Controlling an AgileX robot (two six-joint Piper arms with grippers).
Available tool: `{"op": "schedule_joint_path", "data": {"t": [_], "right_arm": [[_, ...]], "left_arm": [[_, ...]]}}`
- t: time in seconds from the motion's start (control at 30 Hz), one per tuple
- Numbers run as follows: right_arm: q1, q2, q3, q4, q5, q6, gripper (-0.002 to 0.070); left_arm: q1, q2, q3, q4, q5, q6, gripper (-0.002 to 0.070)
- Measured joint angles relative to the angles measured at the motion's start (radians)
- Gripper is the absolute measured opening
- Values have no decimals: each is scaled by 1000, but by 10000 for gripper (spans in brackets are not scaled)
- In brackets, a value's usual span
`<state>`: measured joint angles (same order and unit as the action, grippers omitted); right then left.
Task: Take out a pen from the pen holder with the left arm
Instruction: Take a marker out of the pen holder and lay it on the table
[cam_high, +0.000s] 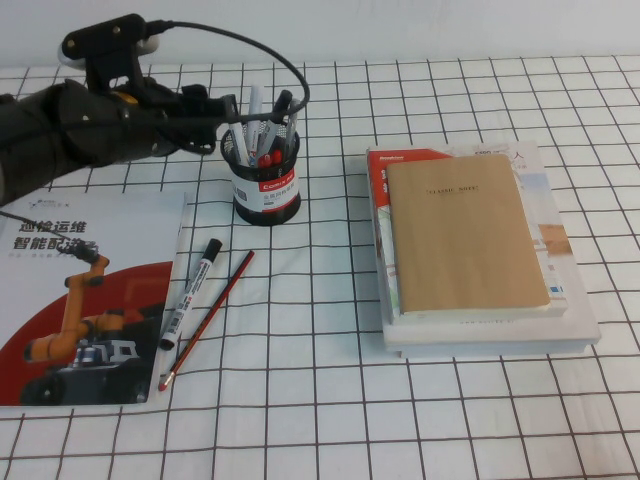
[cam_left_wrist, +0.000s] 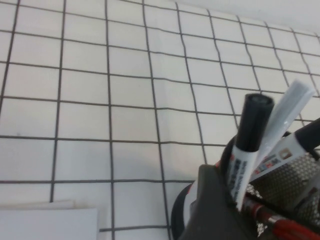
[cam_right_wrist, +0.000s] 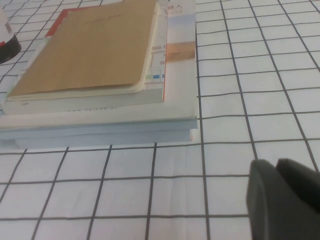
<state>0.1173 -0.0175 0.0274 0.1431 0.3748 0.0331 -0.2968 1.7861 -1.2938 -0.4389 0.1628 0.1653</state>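
Note:
A black mesh pen holder stands at the back left of the table with several pens and markers in it. My left gripper is at the holder's left rim, among the pen tops. In the left wrist view one dark finger lies against the holder's mesh, right beside a white marker with a black cap. The other finger is out of that picture, so the jaws stand apart with the marker between them, not clamped. My right gripper is shut and empty, low over the cloth.
A black-capped marker and a red pencil lie on the checked cloth in front of the holder. A printed booklet lies at the front left. A stack of books topped by a brown notebook sits right of centre.

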Motion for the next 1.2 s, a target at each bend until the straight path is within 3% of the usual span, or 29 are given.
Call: {"op": "schedule_joint_path", "data": {"t": [0.57, 1.2], "right_arm": [[0, 0, 0, 0, 0, 0, -15], [0, 0, 0, 0, 0, 0, -15]], "left_arm": [[0, 59, -146, -36, 151, 6, 377], [0, 116, -149, -81, 99, 45, 377]]}}
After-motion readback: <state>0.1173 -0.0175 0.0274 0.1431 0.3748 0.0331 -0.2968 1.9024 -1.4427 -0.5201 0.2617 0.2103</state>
